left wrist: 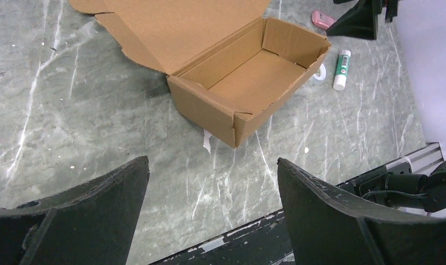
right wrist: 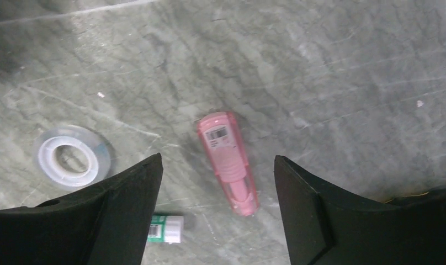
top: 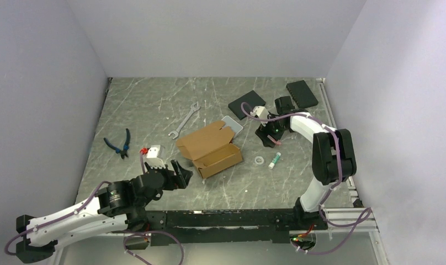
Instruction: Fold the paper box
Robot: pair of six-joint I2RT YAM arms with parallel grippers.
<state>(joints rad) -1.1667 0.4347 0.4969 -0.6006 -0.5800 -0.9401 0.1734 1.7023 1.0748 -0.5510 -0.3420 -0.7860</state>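
Roughly mid-tabletop sits the paper box (top: 216, 157), walls up, lid lying open toward the far edge. The left gripper (top: 179, 174) hovers beside its near-left corner, jaws spread, empty. The right gripper (right wrist: 218, 160), also spread and empty, hangs over a pink oblong object (right wrist: 229, 163) nearer the right edge. Pushing the lid one-sidedly could slide the light box instead of closing it
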